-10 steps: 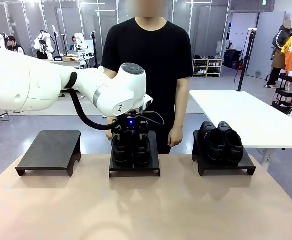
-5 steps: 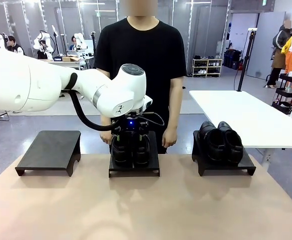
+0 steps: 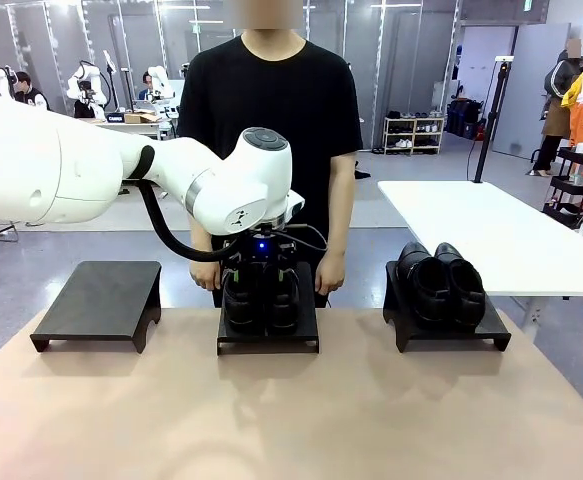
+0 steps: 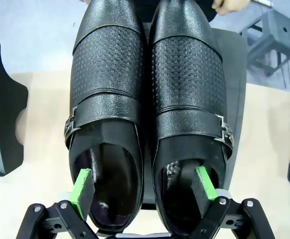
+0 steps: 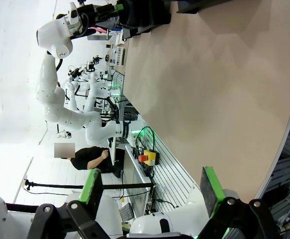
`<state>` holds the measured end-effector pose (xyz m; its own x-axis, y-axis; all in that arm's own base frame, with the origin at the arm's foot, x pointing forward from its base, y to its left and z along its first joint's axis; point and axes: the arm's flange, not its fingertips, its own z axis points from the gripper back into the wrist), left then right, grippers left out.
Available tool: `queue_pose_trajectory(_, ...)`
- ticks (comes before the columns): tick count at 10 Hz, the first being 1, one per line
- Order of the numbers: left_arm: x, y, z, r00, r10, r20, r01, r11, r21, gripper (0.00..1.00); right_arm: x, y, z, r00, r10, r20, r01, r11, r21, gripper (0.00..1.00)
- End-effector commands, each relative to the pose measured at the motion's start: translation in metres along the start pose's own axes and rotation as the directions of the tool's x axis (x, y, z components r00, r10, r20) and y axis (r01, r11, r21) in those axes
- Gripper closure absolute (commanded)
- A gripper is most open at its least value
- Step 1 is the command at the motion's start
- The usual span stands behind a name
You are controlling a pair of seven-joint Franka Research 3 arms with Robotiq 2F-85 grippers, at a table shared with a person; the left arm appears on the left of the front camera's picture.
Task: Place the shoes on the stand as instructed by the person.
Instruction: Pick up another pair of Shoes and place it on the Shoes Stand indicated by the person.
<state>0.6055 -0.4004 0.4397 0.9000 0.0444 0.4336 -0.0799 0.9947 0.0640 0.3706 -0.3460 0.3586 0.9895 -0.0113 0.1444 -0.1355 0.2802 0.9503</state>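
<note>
Centrally, buckle shoes (image 4: 149, 109) on middle stand (image 3: 268, 335), plain pair (image 3: 441, 283) on right stand (image 3: 449, 335)

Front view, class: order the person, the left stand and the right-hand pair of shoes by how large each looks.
1. Person, largest, though farthest from the camera.
2. Left stand.
3. Right-hand pair of shoes, smallest; it sits about as far off as the left stand, so that ranking is fair.

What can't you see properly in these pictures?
- Front view: the buckle shoes on the middle stand are partly hidden behind the left gripper.
- Left wrist view: both shoes' toes are cut off by the top edge.
- Right wrist view: the right gripper's fingertips look over table and lab.
</note>
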Motion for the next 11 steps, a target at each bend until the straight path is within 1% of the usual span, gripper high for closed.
queue_pose_trajectory(1,0.002,0.0,0.0,1.0,-0.006,0.015,0.006,1.0,-0.001,0.0,-0.003,0.002,-0.002,1.0,-0.003,0.001,0.003,1.0,-0.013,0.0)
queue_pose_trajectory(5,0.002,0.0,0.0,1.0,-0.006,0.015,0.006,1.0,-0.001,0.0,-0.003,0.002,-0.002,1.0,-0.003,0.001,0.003,1.0,-0.013,0.0)
queue_pose_trajectory(6,0.0,0.0,0.0,1.0,0.0,0.0,0.0,1.0,0.0,0.0,-0.003,0.002,-0.002,1.0,-0.003,0.001,0.003,1.0,-0.013,0.0)
queue_pose_trajectory(7,0.012,0.003,0.04,0.998,-0.051,-0.036,0.048,0.996,-0.081,0.0,-0.003,0.002,-0.002,1.0,-0.003,0.001,0.003,1.0,-0.013,0.0)
queue_pose_trajectory(8,0.012,0.019,0.074,0.993,-0.085,-0.085,0.07,0.984,-0.161,0.0,-0.003,0.002,-0.002,1.0,-0.003,0.001,0.003,1.0,-0.013,0.0)
queue_pose_trajectory(10,-0.004,0.073,0.125,0.983,-0.132,-0.125,0.09,0.952,-0.293,0.0,-0.003,0.002,-0.002,1.0,-0.003,0.001,0.003,1.0,-0.013,0.0)
queue_pose_trajectory(11,-0.017,0.101,0.141,0.977,-0.17,-0.129,0.119,0.936,-0.33,0.0,-0.003,0.002,-0.002,1.0,-0.003,0.001,0.003,1.0,-0.013,0.0)
